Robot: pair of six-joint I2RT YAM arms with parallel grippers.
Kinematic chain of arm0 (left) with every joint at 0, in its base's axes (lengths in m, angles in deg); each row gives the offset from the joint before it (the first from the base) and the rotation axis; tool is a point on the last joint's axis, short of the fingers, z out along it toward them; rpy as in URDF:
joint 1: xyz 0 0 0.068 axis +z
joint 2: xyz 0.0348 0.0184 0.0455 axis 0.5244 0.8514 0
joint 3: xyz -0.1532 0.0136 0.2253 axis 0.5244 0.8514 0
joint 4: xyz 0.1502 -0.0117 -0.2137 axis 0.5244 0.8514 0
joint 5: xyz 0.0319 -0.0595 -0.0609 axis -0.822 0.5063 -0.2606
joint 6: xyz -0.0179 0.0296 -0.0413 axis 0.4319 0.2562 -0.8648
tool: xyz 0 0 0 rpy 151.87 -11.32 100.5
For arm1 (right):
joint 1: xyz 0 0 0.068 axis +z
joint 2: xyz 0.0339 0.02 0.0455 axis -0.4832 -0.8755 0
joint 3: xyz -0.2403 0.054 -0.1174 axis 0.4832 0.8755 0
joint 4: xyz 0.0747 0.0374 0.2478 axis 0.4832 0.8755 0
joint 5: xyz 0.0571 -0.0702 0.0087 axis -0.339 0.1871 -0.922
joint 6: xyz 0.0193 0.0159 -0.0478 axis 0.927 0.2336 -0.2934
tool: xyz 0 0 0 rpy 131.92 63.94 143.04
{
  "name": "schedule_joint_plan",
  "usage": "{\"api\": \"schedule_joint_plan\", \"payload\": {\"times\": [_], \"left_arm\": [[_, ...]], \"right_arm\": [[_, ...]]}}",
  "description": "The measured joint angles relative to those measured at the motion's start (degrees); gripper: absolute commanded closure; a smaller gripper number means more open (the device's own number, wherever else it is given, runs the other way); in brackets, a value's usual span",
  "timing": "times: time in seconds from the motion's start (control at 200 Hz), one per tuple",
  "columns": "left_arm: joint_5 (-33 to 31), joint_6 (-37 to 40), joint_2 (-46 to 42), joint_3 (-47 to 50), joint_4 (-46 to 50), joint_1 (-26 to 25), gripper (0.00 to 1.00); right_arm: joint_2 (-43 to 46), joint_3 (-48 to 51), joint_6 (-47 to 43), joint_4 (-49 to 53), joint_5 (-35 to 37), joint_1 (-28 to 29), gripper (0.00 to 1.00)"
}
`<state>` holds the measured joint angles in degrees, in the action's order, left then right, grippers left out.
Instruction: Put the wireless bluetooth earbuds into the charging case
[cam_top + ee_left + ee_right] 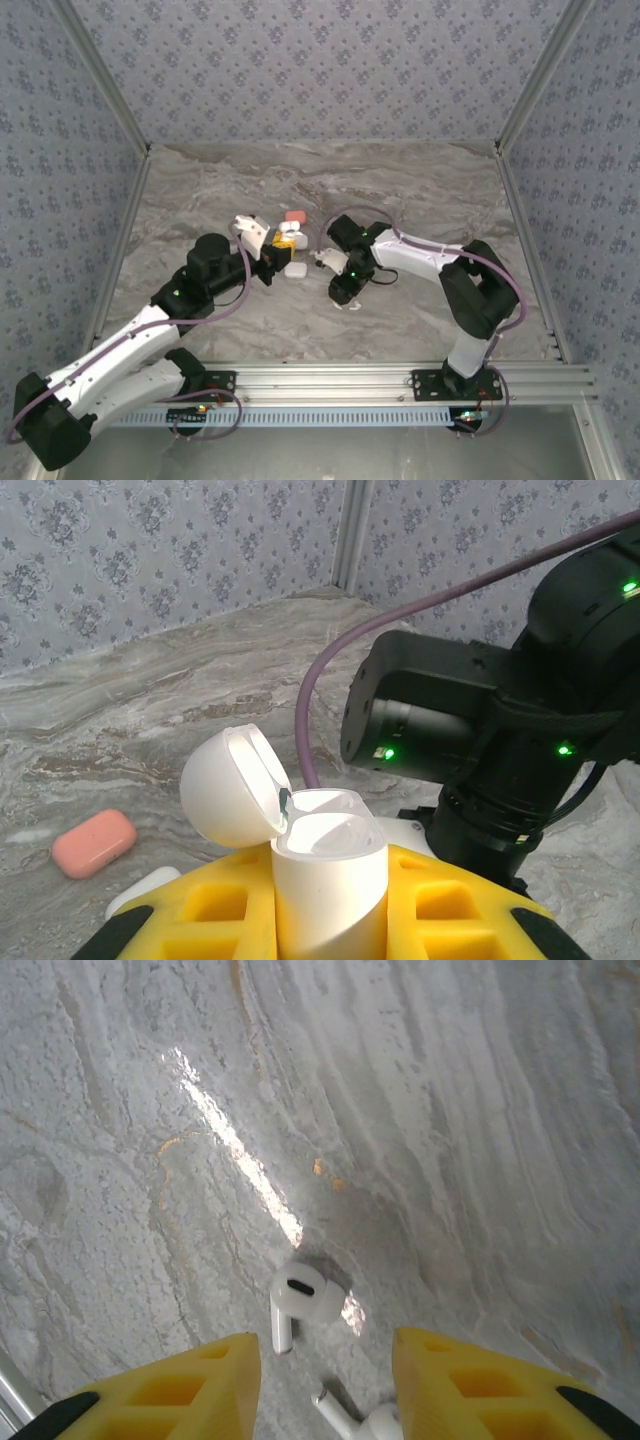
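My left gripper (pixel 268 240) is shut on an upright white charging case (pixel 330 880), clamped between its yellow fingers (pixel 450 910). The case's lid (pixel 225 790) is hinged open to the left and the cavity looks empty. My right gripper (pixel 325 1380) points down at the marble table, open, just above two white earbuds. One earbud (pixel 300 1305) lies just beyond the fingertips. The other earbud (pixel 365 1422) lies between the yellow fingers (pixel 190 1390), untouched. From above, the right gripper (pixel 347 295) hovers over the earbuds (pixel 353 306).
A coral-red closed case (pixel 95 842) lies on the table left of the held case, with a white case (pixel 140 890) nearer. From above, several small cases (pixel 296 269) cluster between the arms. The right arm's black wrist (pixel 480 730) is close to the held case.
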<state>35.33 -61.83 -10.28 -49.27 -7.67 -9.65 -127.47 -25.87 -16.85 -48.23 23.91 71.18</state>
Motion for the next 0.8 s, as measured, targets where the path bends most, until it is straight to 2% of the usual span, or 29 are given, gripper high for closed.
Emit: {"api": "schedule_joint_plan", "payload": {"times": [0.125, 0.465, 0.8], "left_arm": [[-0.22, 0.00, 0.00, 0.04, -0.02, 0.00, 1.00], [-0.66, 0.02, 0.00, 0.04, -0.02, 0.00, 1.00], [-0.70, 0.02, 0.07, 0.04, -0.02, 0.00, 1.00]], "right_arm": [[-2.54, -0.07, -1.33, -0.52, -0.70, 0.13, 0.59], [-2.40, 0.76, -1.42, -1.64, 1.62, 0.28, 0.59], [1.29, 2.54, -1.38, -1.20, 3.10, 0.28, 0.57]]}}
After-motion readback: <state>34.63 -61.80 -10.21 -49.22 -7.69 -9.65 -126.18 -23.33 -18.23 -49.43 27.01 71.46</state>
